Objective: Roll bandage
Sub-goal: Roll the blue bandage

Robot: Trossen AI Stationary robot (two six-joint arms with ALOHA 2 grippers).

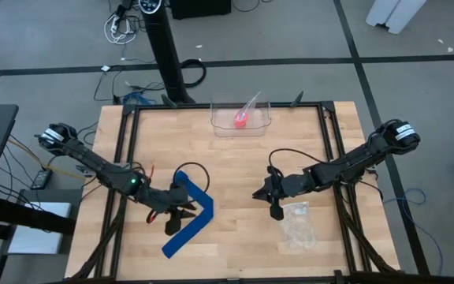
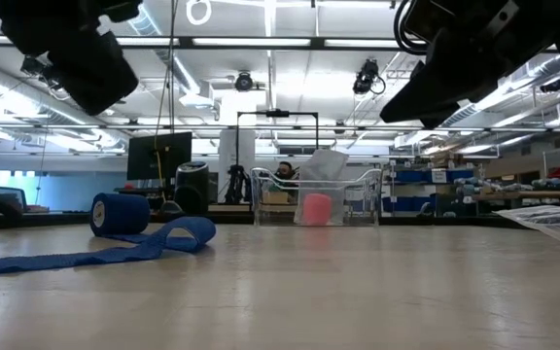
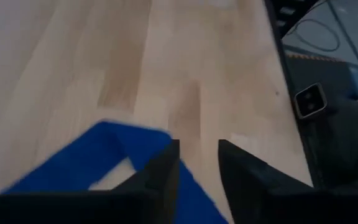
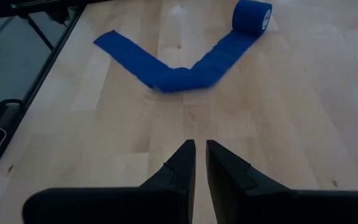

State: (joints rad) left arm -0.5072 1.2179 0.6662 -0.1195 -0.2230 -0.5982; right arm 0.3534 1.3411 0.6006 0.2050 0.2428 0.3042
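Observation:
The blue bandage lies on the wooden table, bent into a V. Its rolled end [image 1: 184, 183] [image 2: 120, 214] [image 4: 252, 15] stands on its side toward the far edge. The flat strip runs to a bend [image 1: 209, 207], then back to a free end [image 1: 172, 246] near the front. My left gripper [image 1: 181, 219] [image 3: 199, 149] hovers open above the strip, inside the V, and the strip [image 3: 104, 155] shows under one finger. My right gripper [image 1: 260, 193] [image 4: 201, 144] hangs over bare wood right of the bandage and points toward it. Its fingers are all but together, with nothing between them.
A clear box [image 1: 241, 117] holding a small pink roll [image 1: 240, 120] [image 2: 316, 208] stands at the table's far edge, in the middle. A clear plastic bag [image 1: 298, 225] lies on the table just under and right of my right gripper. Black rails frame the table's left and right sides.

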